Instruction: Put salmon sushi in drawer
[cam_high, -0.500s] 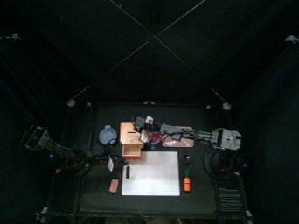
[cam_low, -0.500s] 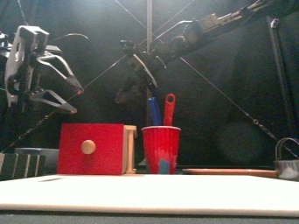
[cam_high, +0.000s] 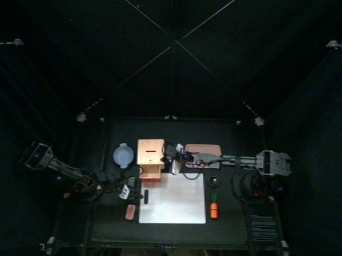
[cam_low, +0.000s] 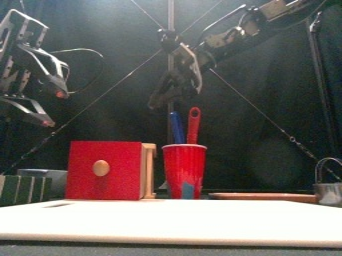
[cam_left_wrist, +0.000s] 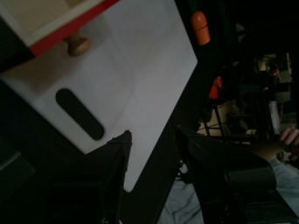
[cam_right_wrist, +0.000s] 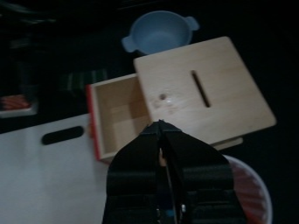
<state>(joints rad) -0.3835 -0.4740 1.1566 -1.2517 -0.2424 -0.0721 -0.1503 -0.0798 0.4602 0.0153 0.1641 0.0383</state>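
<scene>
Reddish-pink sushi (cam_high: 128, 211) is lying on the counter (cam_high: 174, 235) just beside the left edge of a white board (cam_high: 174, 198), well apart from the orange piece (cam_high: 214, 209) at the board's opposite edge. Nothing is touching or holding it. Behind the board the drawer (cam_right_wrist: 122, 122) is standing pulled out, its pale tray showing empty below the slotted wooden top; its red front and knob are facing the counter's front edge. A blue bowl (cam_right_wrist: 160, 32) is sitting beside the drawer and a red cup (cam_low: 183, 165) on its other side.

The left end effector (cam_left_wrist: 152, 162) is hovering over the board's left edge with jaws spread wide and holding nothing. The right end effector (cam_right_wrist: 163, 149) is hanging above the drawer with jaws pressed together, also holding nothing.

By this view, the opening step is looking done. The sushi is yet to be grasped, carried across and dropped into the tray; the wide left end effector, being nearer, is seeming the likelier one to pick it.
</scene>
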